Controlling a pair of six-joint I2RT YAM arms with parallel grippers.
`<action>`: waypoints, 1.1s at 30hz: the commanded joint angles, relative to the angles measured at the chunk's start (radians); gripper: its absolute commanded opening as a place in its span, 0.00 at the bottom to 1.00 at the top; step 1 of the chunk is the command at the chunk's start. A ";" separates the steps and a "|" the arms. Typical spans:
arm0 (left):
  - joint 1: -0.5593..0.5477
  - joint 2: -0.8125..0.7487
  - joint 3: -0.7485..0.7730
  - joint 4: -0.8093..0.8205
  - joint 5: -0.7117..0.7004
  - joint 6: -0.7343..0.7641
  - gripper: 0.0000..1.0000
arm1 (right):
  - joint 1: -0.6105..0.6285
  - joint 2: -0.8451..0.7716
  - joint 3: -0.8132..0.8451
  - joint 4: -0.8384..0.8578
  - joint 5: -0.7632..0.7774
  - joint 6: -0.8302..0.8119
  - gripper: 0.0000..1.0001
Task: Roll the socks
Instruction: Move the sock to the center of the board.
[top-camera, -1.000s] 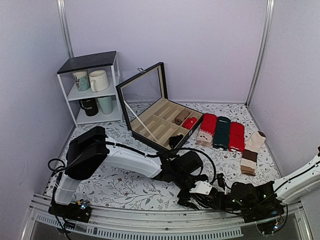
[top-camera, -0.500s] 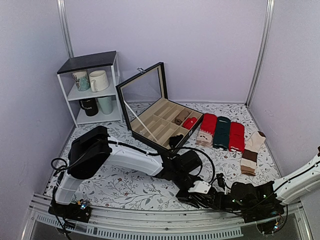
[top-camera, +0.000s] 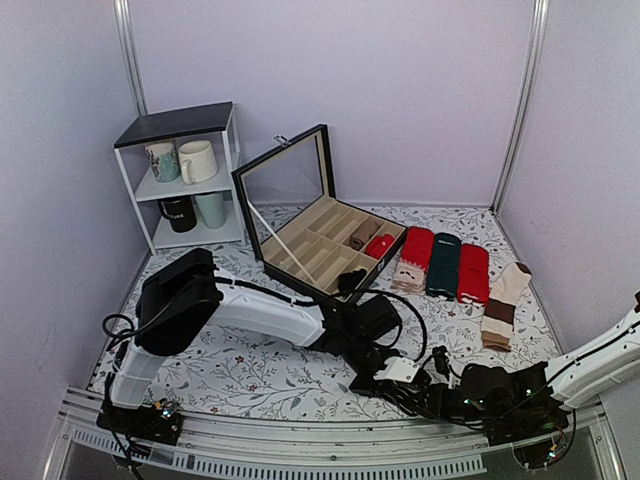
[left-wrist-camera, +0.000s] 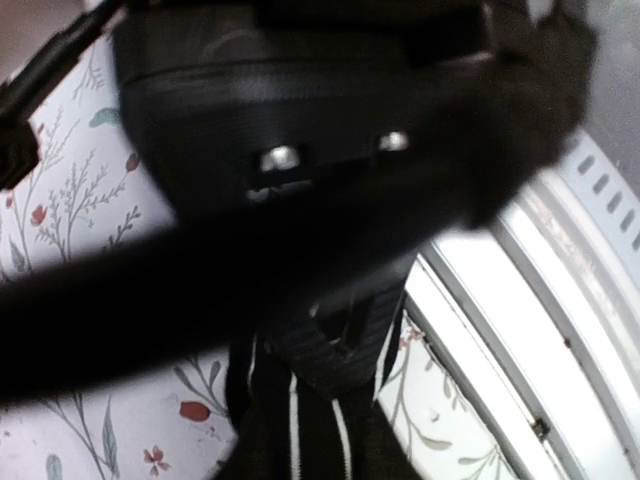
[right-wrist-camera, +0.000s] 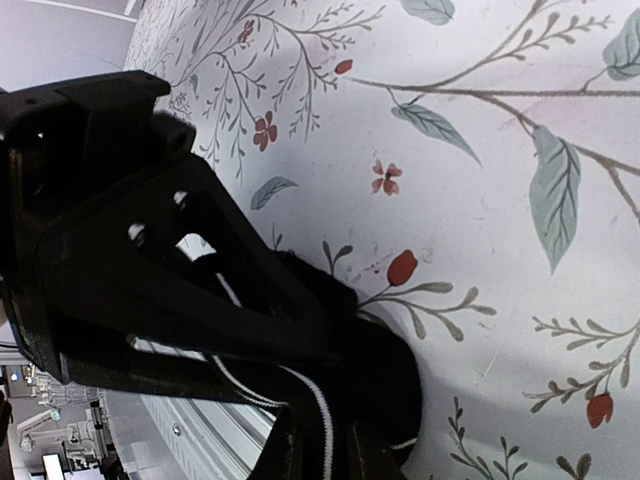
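A black sock (left-wrist-camera: 300, 430) with thin white stripes lies at the table's front edge, bunched on the floral cloth, and also shows in the right wrist view as the black sock (right-wrist-camera: 400, 370). My left gripper (left-wrist-camera: 335, 350) is shut on its upper end. My right gripper (right-wrist-camera: 335, 440) is shut on the same sock from the other side. In the top view both grippers meet low at front centre, the left gripper (top-camera: 372, 383) beside the right gripper (top-camera: 402, 392), and they hide most of the sock. More socks lie flat at the right: a red sock (top-camera: 417, 248), a green sock (top-camera: 444, 264), another red sock (top-camera: 473, 272) and a beige-brown sock (top-camera: 503, 300).
An open black box (top-camera: 300, 262) with compartments stands mid-table, holding a red roll (top-camera: 380, 245) and a brown roll (top-camera: 362, 232). A white shelf (top-camera: 185, 130) with mugs stands back left. The metal rail (left-wrist-camera: 560, 330) of the table front runs right beside the grippers.
My left gripper has closed from wide open onto the black sock. Its arm has shifted slightly back and left. The right gripper has kept its grip.
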 joint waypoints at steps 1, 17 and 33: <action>0.033 0.050 -0.017 -0.091 -0.052 -0.008 0.02 | 0.000 0.012 -0.040 -0.195 -0.047 0.004 0.07; 0.068 0.077 -0.009 -0.050 -0.025 -0.130 0.00 | 0.000 -0.199 0.078 -0.506 0.086 -0.036 0.59; 0.277 -0.199 -0.052 0.056 -0.248 -0.479 0.00 | 0.000 -0.625 0.052 -0.803 0.220 0.025 0.60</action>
